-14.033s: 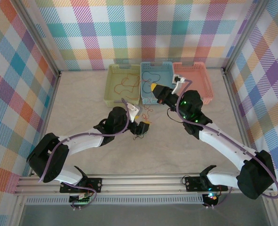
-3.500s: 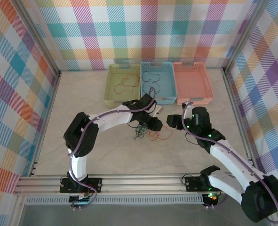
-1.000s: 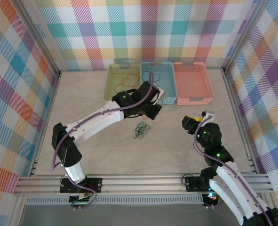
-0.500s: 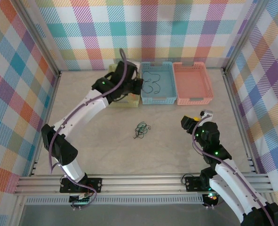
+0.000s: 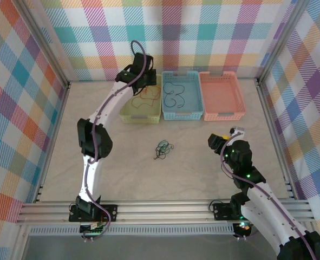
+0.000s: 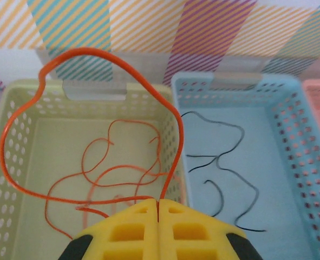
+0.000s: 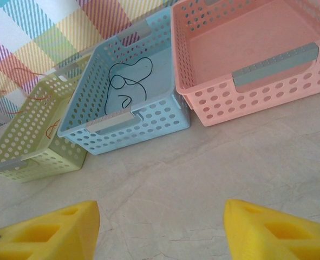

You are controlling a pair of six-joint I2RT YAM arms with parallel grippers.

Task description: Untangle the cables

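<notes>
The left gripper point(image 6: 158, 208), clenched on an orange cable point(image 6: 95, 51) looping above the green basket point(image 6: 19, 135), should dip lower before letting go so the loop lands inside, while the right gripper point(image 7: 158, 212) stands parted and empty and the dark green tangle point(image 5: 163, 149) lies on the table point(image 5: 122, 168).

No writing, label, brand, number or sign could be read; none was made out on the three baskets point(image 5: 182, 115) or the checked walls point(image 5: 203, 32).

The left basket point(image 5: 141, 115), middle basket point(image 5: 181, 115) and right basket point(image 5: 223, 115) are sitting side by side at the table's point(image 5: 203, 179) far end. One cable point(image 5: 145, 96) is lying in the left basket, another cable point(image 5: 173, 93) in the middle; a tangled bundle point(image 5: 163, 150) is lying before them.
</notes>
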